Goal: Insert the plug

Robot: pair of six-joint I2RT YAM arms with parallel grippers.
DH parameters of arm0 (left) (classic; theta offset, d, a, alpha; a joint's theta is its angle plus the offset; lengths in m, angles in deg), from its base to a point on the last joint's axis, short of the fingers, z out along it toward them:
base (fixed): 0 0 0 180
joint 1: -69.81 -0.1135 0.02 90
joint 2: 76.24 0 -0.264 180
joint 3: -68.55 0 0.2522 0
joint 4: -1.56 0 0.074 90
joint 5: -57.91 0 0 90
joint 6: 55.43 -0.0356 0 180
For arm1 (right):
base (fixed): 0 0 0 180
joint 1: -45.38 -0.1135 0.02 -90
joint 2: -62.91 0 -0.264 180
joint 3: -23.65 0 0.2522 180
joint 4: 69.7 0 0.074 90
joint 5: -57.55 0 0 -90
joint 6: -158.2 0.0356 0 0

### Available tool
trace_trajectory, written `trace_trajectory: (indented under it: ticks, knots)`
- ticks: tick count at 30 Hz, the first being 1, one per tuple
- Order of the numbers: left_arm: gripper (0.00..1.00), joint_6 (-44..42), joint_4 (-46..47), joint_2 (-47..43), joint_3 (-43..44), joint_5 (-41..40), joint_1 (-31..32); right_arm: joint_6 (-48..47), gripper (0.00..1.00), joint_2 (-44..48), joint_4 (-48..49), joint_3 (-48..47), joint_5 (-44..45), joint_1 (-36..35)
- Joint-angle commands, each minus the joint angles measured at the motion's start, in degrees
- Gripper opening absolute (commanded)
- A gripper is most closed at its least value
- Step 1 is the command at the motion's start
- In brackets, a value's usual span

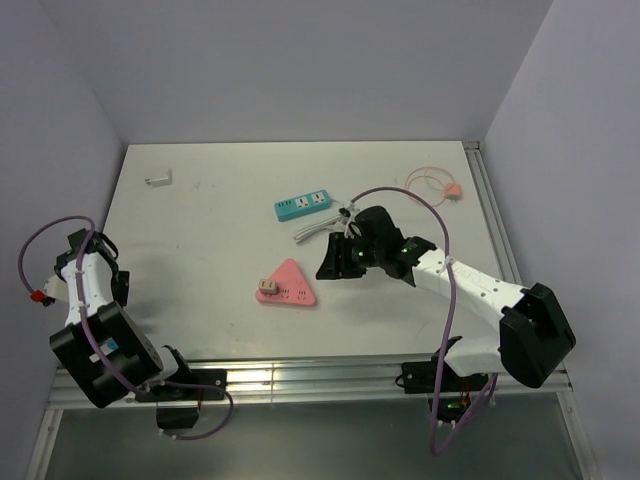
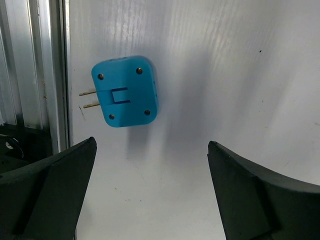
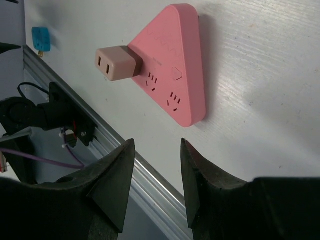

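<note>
The plug (image 3: 116, 63), a rounded beige block, sits apparently seated in the pink triangular socket strip (image 3: 180, 60) at the upper middle of the right wrist view, on the matte white table (image 3: 260, 100). Lower in that frame the right gripper (image 3: 157, 145) is part-open and empty. The left gripper (image 2: 152, 147) gapes wide, also empty, below a blue two-pronged adapter (image 2: 125, 91) lying flat.

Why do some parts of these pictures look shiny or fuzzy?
Top view: glare on the metal rail at the bottom. Left wrist view: the blue plug is sharp, with a soft shadow beside it; the fingers of the left hand look sharp too. Right wrist view: the pink power strip is sharp, shadowed on its right.
</note>
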Motion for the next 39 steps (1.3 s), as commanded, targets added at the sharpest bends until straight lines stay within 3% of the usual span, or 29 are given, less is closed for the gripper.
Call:
trace_trajectory:
  ticks: [1,8,29,32,39]
  knots:
    - [0.99,-1.33,0.09,-1.67,1.17,-2.45,-0.96,-1.44,0.49,-0.95,2.50,-0.94,-2.11,-0.25]
    - [0.98,-2.13,3.06,1.14,-0.49,-0.60,-4.82,-1.44,0.49,-1.92,3.12,-0.95,-2.64,-0.25]
    - [0.96,3.85,13.35,5.36,-9.99,2.65,-7.20,-2.05,0.48,-3.68,3.64,-1.03,-3.78,-0.25]
    - [0.93,4.38,14.40,5.89,-10.87,3.44,-7.46,-1.88,0.48,-3.68,3.64,-1.03,-3.96,-0.25]
    - [0.74,5.61,14.58,5.45,-11.75,2.92,-7.37,-1.61,0.47,-2.89,3.38,-0.51,-3.78,-0.25]
